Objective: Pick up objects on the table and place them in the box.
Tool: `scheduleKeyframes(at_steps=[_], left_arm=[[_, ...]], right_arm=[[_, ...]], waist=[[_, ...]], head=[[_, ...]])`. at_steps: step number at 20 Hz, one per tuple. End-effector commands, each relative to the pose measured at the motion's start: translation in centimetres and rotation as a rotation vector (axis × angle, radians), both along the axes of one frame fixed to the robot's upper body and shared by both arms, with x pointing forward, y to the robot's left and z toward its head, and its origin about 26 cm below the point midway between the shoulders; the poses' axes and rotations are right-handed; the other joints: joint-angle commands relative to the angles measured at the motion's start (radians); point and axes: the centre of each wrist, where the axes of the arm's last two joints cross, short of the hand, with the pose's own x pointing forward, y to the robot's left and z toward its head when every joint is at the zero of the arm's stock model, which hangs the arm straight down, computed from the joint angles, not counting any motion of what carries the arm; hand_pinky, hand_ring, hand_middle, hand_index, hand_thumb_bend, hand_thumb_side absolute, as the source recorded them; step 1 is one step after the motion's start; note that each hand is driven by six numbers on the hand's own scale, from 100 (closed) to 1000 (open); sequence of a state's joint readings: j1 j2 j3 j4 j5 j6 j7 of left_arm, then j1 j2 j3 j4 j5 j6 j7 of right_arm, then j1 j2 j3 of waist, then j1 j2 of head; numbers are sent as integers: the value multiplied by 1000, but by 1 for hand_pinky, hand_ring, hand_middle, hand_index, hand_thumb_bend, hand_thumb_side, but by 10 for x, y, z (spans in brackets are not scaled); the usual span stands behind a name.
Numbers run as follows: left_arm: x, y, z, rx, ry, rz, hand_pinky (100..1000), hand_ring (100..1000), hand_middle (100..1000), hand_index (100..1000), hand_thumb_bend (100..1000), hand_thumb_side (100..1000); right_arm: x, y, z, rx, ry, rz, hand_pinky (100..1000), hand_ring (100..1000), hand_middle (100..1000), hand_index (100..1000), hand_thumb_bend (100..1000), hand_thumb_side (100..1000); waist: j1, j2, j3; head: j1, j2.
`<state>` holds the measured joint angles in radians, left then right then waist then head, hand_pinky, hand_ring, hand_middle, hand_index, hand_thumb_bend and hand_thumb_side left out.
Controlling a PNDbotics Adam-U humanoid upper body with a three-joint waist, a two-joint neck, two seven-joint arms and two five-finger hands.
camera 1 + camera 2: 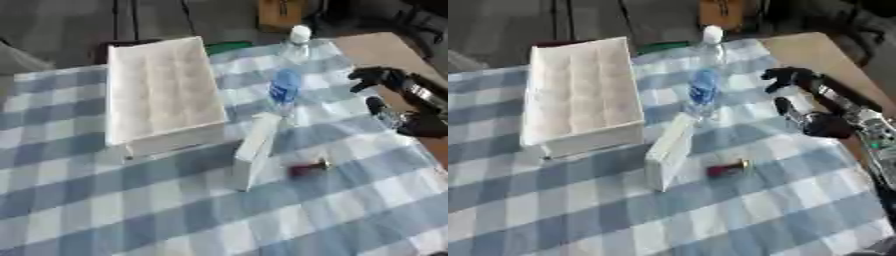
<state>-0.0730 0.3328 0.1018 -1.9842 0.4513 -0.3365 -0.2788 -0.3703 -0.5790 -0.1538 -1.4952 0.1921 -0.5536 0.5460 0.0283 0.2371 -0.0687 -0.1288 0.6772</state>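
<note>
Nothing is seen in the box (579, 85); the bottle (704, 80), carton (668, 150) and red item (726, 169) are left on the bench (780, 210). The right hand (798, 95) is held spread, empty.

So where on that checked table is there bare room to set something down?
The near cloth below the small white carton and the dark red thing is bare, as is the strip left of the box. The middle is crowded: carton, bottle and dark red thing sit close.
</note>
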Motion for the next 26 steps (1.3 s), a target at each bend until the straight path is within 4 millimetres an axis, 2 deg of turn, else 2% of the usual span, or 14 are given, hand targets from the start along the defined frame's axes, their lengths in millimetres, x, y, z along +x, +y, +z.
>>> scheduleKeyframes(at_steps=[1,5,9,15,18,19,20,21,23,26], left_arm=[[-1,1,6,16,-21,-1,535,703,778,882,711,653],[-1,1,6,17,-20,-2,535,703,778,882,711,653],[-1,1,6,15,-22,-2,535,704,778,882,712,652],[-1,1,6,15,-20,-4,535,704,778,882,712,653],[-1,1,6,16,-21,-5,535,704,778,883,712,652],[-1,1,6,15,-20,-5,535,705,778,883,712,653],[-1,1,6,14,-19,-6,535,705,778,883,712,653],[-1,1,6,15,-19,-7,535,705,778,882,712,653],[-1,1,6,15,-20,-8,534,705,778,883,713,653],[-2,1,6,17,-18,-11,534,705,778,883,712,654]], right_arm=[[-2,-3,20,-76,-85,-13,968,822,894,966,167,562],[-2,-3,20,-92,-127,-49,961,823,899,985,205,531],[-1,-3,18,-85,-151,-97,952,819,902,991,199,526],[0,-5,12,-64,-140,-135,929,802,898,996,130,581],[0,-6,10,-55,-129,-145,928,801,898,997,123,587],[1,-8,9,-48,-119,-151,918,793,899,1000,100,616],[2,-8,8,-42,-110,-155,918,793,899,1000,100,616],[3,-10,7,-37,-95,-162,905,785,895,1000,100,668],[8,-14,6,-28,-65,-167,900,783,894,1000,100,693],[13,-18,8,-21,-40,-164,899,782,894,1000,100,698]], waist=[[-4,-14,0],[-5,-14,1],[-4,-15,2],[-3,-17,2],[-4,-17,3],[-3,-18,2],[-3,-18,2],[-3,-18,3],[-2,-18,3],[-1,-18,4]], head=[[2,-1],[2,0],[2,1],[1,-4],[1,-7],[1,-3],[2,-2],[1,-3],[-1,-1],[-2,-2]])
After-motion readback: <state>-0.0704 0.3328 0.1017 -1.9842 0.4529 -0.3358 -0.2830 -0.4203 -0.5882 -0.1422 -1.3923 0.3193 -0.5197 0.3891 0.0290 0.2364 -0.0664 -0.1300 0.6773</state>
